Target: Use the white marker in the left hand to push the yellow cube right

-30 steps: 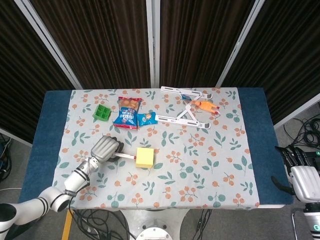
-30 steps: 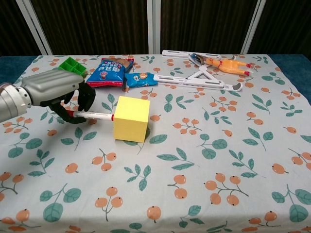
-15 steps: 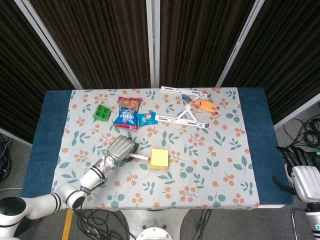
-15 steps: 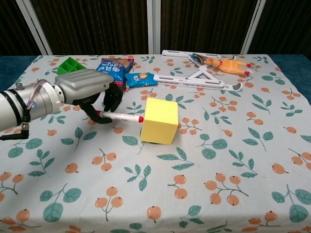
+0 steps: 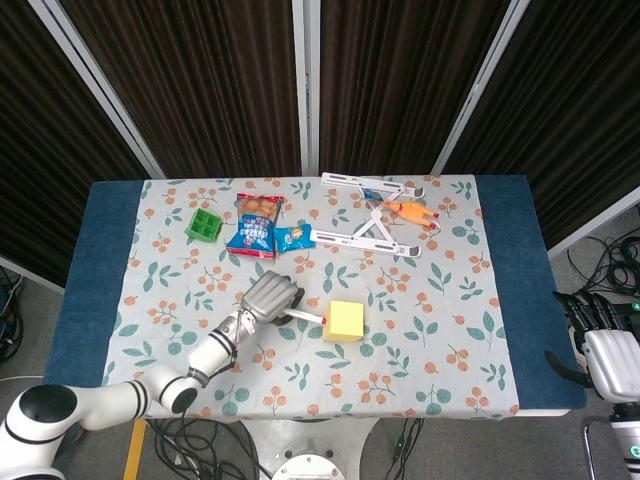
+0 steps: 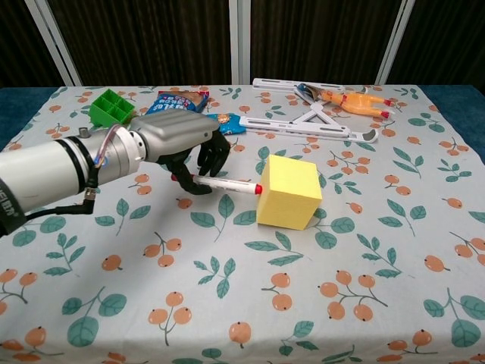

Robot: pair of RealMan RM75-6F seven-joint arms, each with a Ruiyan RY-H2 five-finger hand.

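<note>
Yellow foam-like cube point(image 6: 288, 192) is sitting on the floral-cloth bench point(image 6: 364, 250), just right of the left hand point(image 6: 178, 144), on the hand's far side of the marker tip. Left hand is clenching the slim white marker with red tip point(image 6: 227, 185); marker's long axis is running left-right, tip touching the cube's left face. Right hand point(image 5: 610, 355) is hanging off the bench edge, well apart, seemingly holding nothing. Judgement: pushing rightward along the marker's axis is indicated.
</note>
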